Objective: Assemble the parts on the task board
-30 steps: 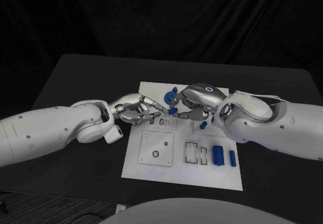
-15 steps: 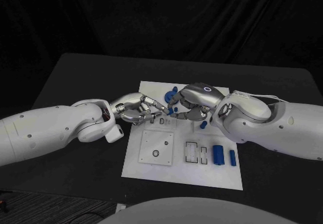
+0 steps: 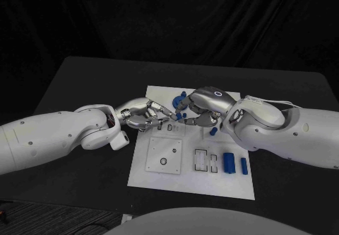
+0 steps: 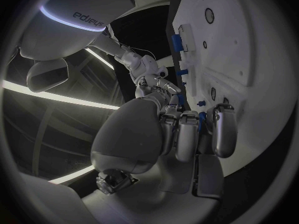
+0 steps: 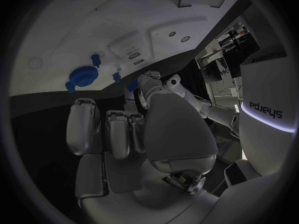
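Both hands met over the far half of the white task board [image 3: 159, 178], the left hand [image 3: 145, 116] and the right hand [image 3: 203, 110] with fingertips nearly touching around a small blue part [image 3: 179, 116]; which hand actually had hold of it, or whether both did, I could not tell. A round blue part [image 3: 179, 102] lay on the board just beyond the fingers, and another small blue part [image 3: 213, 131] sat beside the right hand. Nearer the robot, a thick blue cylinder [image 3: 229, 163] and a thin blue bar [image 3: 244, 166] lay side by side along the board's right edge, next to two rectangular slots [image 3: 205, 160].
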